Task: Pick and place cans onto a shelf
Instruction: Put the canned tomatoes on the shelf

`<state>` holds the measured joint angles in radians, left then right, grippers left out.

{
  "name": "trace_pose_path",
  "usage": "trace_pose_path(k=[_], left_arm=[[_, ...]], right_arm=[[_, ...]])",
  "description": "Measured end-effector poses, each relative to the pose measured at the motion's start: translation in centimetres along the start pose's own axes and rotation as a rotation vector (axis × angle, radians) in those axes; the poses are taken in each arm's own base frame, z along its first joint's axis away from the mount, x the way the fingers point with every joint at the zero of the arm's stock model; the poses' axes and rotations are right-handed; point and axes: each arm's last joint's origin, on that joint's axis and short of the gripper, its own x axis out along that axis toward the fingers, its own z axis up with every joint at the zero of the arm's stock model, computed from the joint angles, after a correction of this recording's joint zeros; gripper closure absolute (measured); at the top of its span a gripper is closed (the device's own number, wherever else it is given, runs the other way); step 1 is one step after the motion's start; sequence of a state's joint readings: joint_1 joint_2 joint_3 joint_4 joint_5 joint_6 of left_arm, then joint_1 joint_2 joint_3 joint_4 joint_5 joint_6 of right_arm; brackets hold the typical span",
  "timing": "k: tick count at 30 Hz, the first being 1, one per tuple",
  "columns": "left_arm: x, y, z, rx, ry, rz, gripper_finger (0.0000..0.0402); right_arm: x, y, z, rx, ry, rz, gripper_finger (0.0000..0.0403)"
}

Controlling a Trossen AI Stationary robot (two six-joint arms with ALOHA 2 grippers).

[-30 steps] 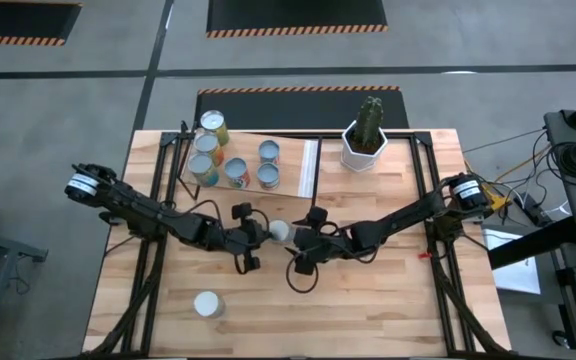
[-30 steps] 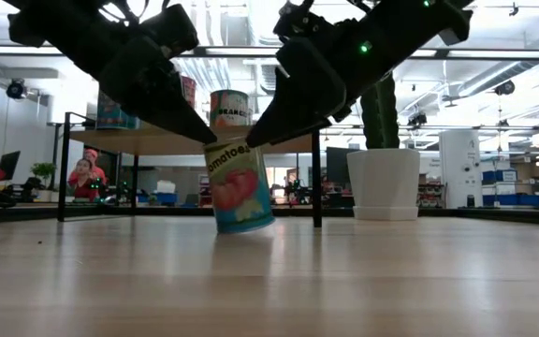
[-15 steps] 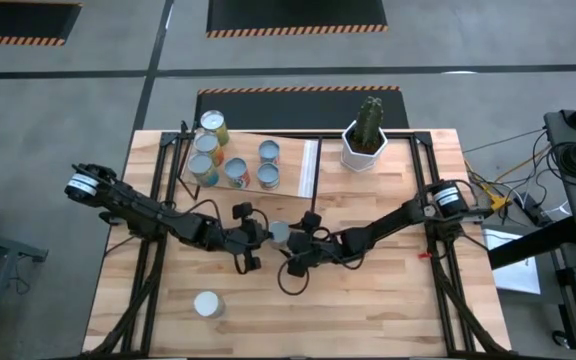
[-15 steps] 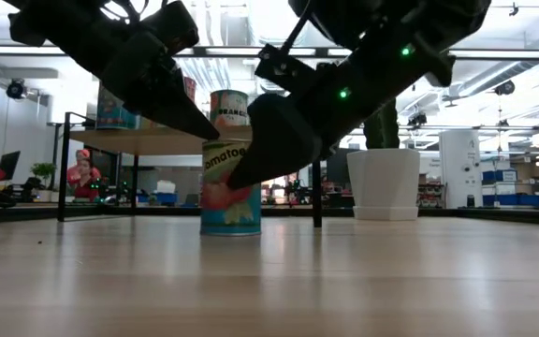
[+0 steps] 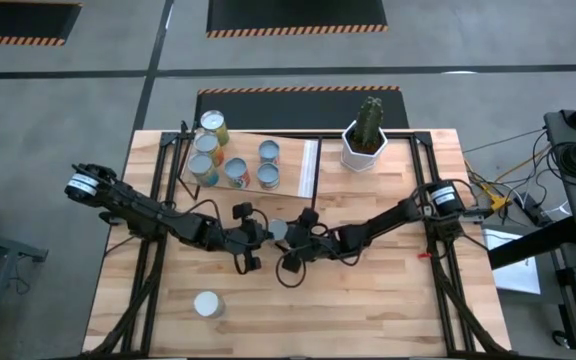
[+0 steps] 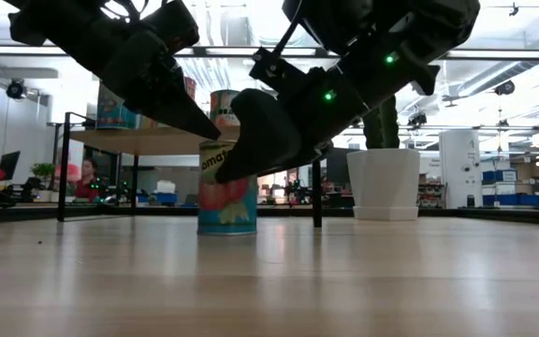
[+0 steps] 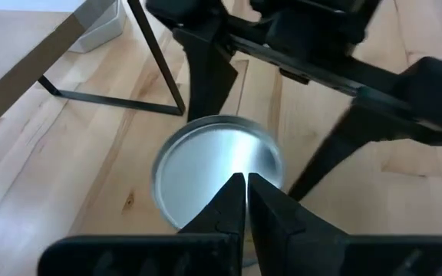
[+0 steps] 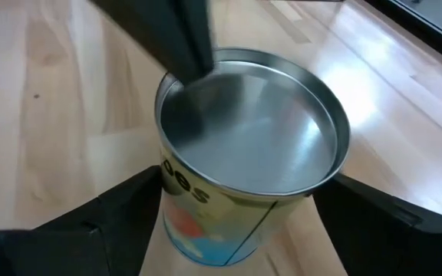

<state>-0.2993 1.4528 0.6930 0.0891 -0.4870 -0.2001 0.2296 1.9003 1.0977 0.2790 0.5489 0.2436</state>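
A can [image 6: 227,201] with a tomato label stands upright on the tabletop near its middle, silver top [image 8: 244,130] up. My left gripper [image 7: 245,180] reaches it from the table's left, shut, its tips on the can's top. From the right comes my right gripper [image 8: 240,195], slanting down, with one finger [image 8: 121,211] on each side of the can's wall. The shelf [image 5: 306,168] stands at the back left with several cans [image 5: 236,172] on it. One more can [image 5: 206,303] stands at the near left. My left gripper rests its shut fingertips [image 8: 192,57] on the can's top just inside the rim [image 6: 215,137], on the side toward the table's left. The fingers slant down from the left. The can stands upright on the table. My right gripper has its fingers close against the can's two sides [image 8: 159,192]; I cannot tell whether they touch.
A white pot with a cactus [image 5: 365,143] stands at the back right, beside the shelf. The shelf's thin black legs [image 7: 156,69] stand just behind the can. Bare planks lie toward the table's near edge.
The can, which leaned under my left fingertips a second ago, now stands upright on the table. My right gripper has come down and moved toward the table's left, so that its fingers now stand at both sides of the can.
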Motion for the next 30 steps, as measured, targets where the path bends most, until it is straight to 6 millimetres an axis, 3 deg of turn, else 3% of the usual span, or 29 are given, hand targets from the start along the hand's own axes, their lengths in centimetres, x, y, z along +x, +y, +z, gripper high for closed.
trace_pose_path(k=[10, 15, 21, 30], left_arm=[[-0.1, 0.0, 0.1, 0.007, -0.004, -0.002, 0.0402], [-1.7, 0.0, 1.0, 0.038, -0.064, -0.03, 0.0402], [-5.1, 0.1, 2.8, 0.119, -0.193, -0.081, 0.0402], [-9.6, 1.8, 4.9, 0.163, -0.379, -0.093, 0.0402]], right_arm=[[0.1, -0.1, 0.2, -0.019, 0.005, 0.052, 0.0117], [-0.6, 0.3, 0.4, -0.062, 0.008, 0.069, 0.0116], [-2.8, 0.0, 2.2, -0.079, 0.006, 0.121, 0.0115], [-8.0, -2.4, 7.3, -0.098, -0.097, 0.135, 0.0115]])
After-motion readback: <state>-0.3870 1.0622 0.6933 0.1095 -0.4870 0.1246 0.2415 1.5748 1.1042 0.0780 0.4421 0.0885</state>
